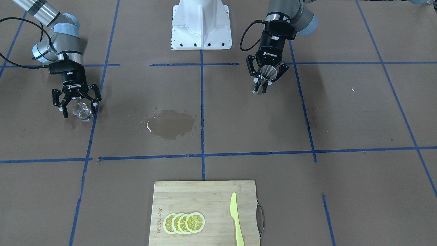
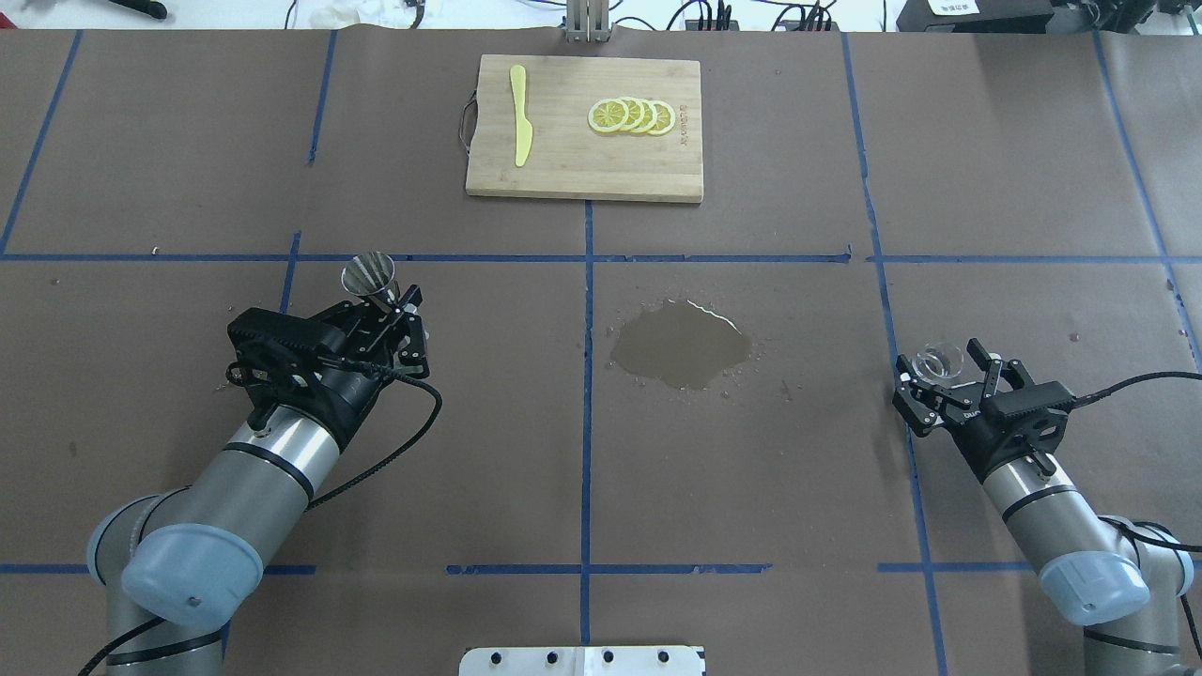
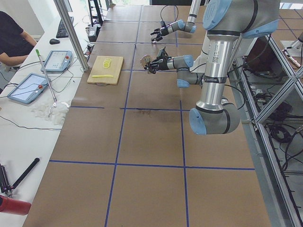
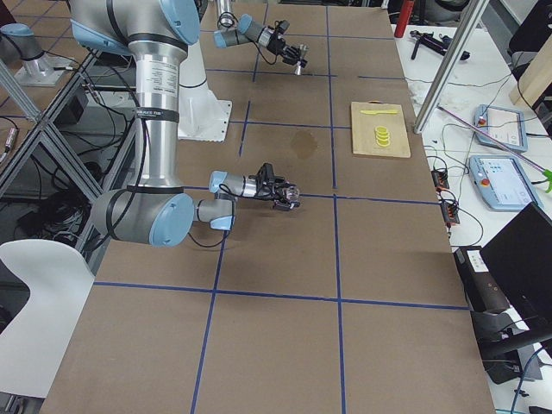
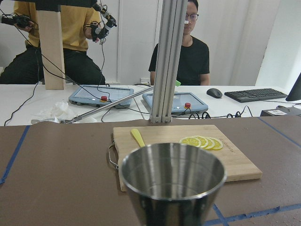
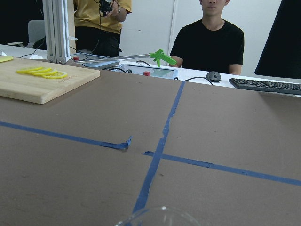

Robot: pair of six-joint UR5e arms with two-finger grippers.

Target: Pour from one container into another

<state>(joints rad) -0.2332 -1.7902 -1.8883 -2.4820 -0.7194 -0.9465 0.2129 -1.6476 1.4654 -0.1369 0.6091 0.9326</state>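
1. The left gripper is clamped on the steel cup, which stands roughly upright with its open mouth up. In the left wrist view the cup's inside looks dry, as far as can be told.
2. The right gripper has its fingers set around the clear glass. They are not yet closed on it, and the glass sits low, at or just above the paper. Whether it holds liquid cannot be told.
3. The relation that matters: the two containers are well apart, at opposite sides of the table, roughly level with each other across it. My judgement is that both arms must travel inward toward the middle before any tilt can bring one lip over the other mouth. The left arm is clearly nearer the centre.
4. Between them, nearer the right arm's half, lies a wet puddle soaked into the brown paper table, marked by blue tape lines.
5. At the far edge, a wooden cutting board carries lemon slices and a yellow knife, well clear of both grippers.
6. Beyond the table sit people at a white bench with tablets.
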